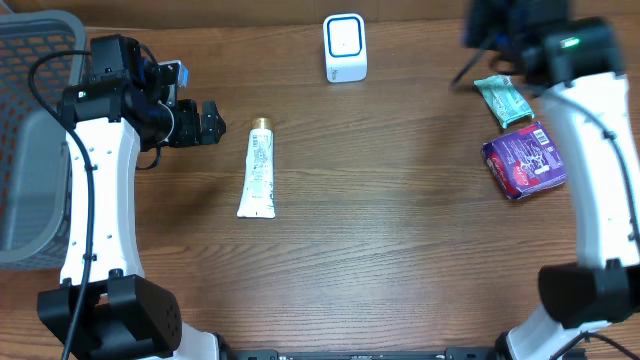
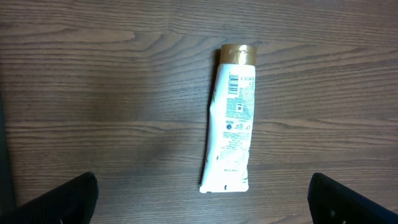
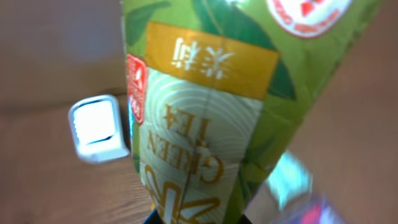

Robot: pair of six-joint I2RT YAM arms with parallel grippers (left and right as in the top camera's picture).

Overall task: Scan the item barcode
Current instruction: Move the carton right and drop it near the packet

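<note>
My right gripper (image 3: 198,219) is shut on a green tea packet (image 3: 205,106), which fills the right wrist view and stands up from the jaws. The white scanner (image 3: 96,127) sits on the table beyond it to the left, and it stands at the table's back middle in the overhead view (image 1: 345,47). In the overhead view the right wrist is a dark blur at the back right, and the held packet is hidden under it. My left gripper (image 1: 207,124) hangs open just left of a white tube (image 1: 258,168) with a gold cap. The tube (image 2: 231,121) lies flat, barcode side up, beyond the wide-apart fingers (image 2: 59,202).
A teal-green packet (image 1: 503,100) and a purple packet (image 1: 527,160) lie on the table at the right, beside the right arm (image 1: 590,130). A grey basket (image 1: 25,150) stands at the left edge behind the left arm.
</note>
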